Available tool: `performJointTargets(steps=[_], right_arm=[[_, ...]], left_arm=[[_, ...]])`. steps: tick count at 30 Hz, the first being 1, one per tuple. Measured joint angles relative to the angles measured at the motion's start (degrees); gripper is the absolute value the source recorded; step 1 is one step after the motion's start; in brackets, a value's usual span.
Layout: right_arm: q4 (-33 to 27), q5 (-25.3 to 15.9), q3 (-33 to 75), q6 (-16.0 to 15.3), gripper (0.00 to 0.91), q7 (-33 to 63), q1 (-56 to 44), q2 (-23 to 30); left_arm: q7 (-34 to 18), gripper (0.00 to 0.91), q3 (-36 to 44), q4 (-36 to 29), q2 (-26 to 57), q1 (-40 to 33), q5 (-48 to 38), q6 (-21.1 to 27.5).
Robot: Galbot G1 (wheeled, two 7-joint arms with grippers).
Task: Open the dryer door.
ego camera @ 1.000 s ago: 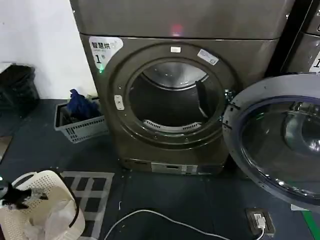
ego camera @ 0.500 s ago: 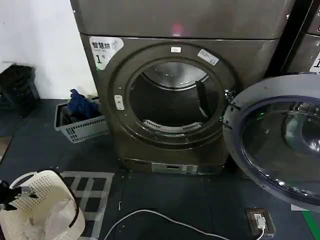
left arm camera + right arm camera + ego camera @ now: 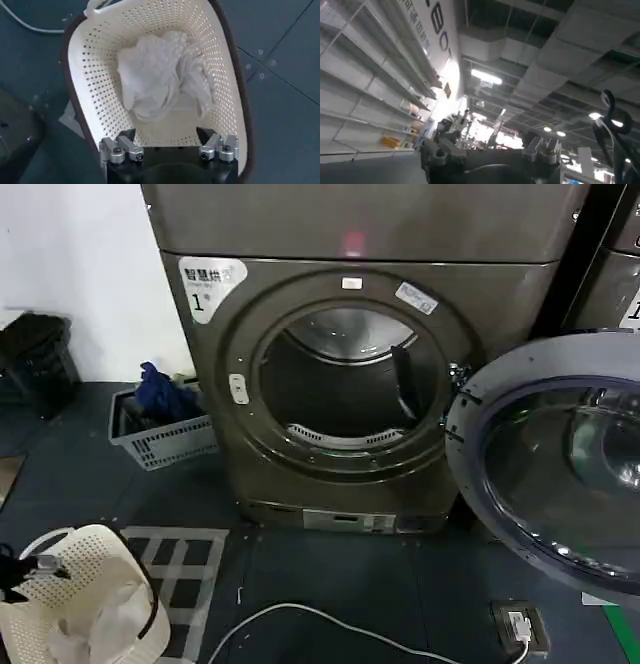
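Observation:
The dryer door (image 3: 555, 469) stands swung wide open to the right of the bronze-grey machine (image 3: 350, 229) labelled "1". Its grey inner face and tinted glass face me. The drum opening (image 3: 340, 389) is uncovered and dark inside. My left gripper (image 3: 18, 568) hangs at the lower left edge of the head view, far from the door. In the left wrist view that gripper (image 3: 165, 134) is open above a white perforated basket (image 3: 100, 75) holding a white cloth (image 3: 160, 75). My right gripper (image 3: 492, 144) points up at a ceiling, open with nothing between its fingers.
A grey crate with blue clothes (image 3: 160, 429) sits left of the machine, and a black bin (image 3: 35, 364) stands by the wall. A white cable (image 3: 320, 619) and a floor socket (image 3: 520, 626) lie in front. A neighbouring machine (image 3: 615, 264) stands behind the open door.
My left gripper has drifted slightly left toward the edge of the head view. The door and machine have not moved.

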Motion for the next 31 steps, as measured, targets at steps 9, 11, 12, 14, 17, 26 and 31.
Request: performJointTargets(steps=[9,11,12,14,17,26,31], right_arm=[[1.1,5.4,0.5,-4.1,0.907,4.2,0.1,0.9],[1.6,8.4,0.7,-6.1,0.907,4.9,0.0,1.2],[2.0,10.6,0.7,-7.1,0.907,5.0,-0.1,1.5],[2.5,14.1,0.6,-9.2,0.907,5.0,-0.2,1.9],[3.2,17.2,0.2,-11.2,0.907,4.5,-0.2,2.6],[3.9,18.4,-0.8,-11.8,0.907,3.0,0.0,3.3],[3.9,18.2,-1.5,-11.4,0.907,2.9,0.2,3.6]], left_arm=[[0.1,0.907,-0.1,0.1,-0.1,-0.3,0.1,0.0],[0.1,0.907,-0.2,-0.1,-0.1,-0.4,0.1,0.0],[0.1,0.907,-0.2,-0.1,-0.1,-0.5,0.2,0.0],[0.1,0.907,-0.2,-0.1,-0.1,-0.4,0.2,0.0],[0.0,0.907,-0.2,-0.3,0.0,-0.3,0.1,0.0],[-0.1,0.907,-0.2,-0.4,-0.1,-0.5,-0.1,0.0],[-0.1,0.907,-0.3,-0.3,0.1,-0.6,-0.5,0.0]])
